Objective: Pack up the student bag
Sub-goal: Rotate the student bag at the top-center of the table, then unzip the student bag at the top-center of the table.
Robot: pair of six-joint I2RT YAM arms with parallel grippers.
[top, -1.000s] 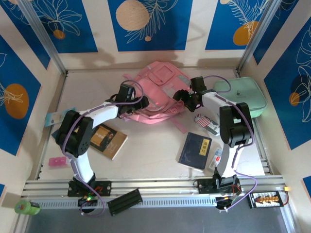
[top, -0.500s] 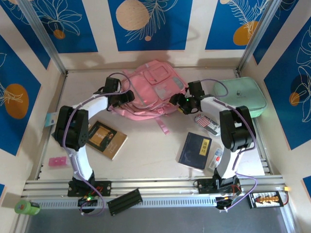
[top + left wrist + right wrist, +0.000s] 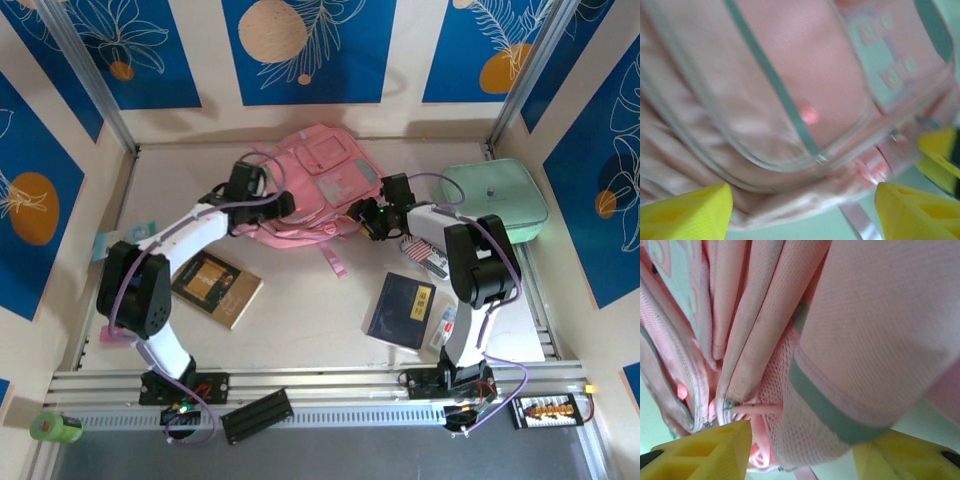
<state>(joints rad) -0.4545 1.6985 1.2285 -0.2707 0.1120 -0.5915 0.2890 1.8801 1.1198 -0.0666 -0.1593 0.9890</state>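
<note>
— Comparing with a second ago, what is seen to be changed?
— The student bag point(image 3: 320, 172) is turned a little and shifted leftward. It is now laid at the middle of the worktop's far edge, front pockets up. The left gripper point(image 3: 278, 206) is set at its near left corner and the right gripper point(image 3: 362, 216) at its near right corner.
— How are the fingers held?
— The left fingers point(image 3: 685, 210) are kept wide apart, with the bag's piped seam just ahead and nothing clamped. The right fingers point(image 3: 705, 450) are drawn much closer than a second ago and are placed on either side of a fold of pink fabric and mesh. Whether that fold is already pinched cannot be told.
— What is meant by that for the packing?
— The bag is judged to be only being squared up and taken hold of, so nothing is packed yet. The brown book point(image 3: 215, 285) and the dark blue book point(image 3: 400, 308) are left toward the near edge, and the mint-green case point(image 3: 495, 195) at the far right corner.
— Can any writing be read?
— None. A yellowish label is carried on the blue cover and gold marks on the brown one, but both are too small to be read.
</note>
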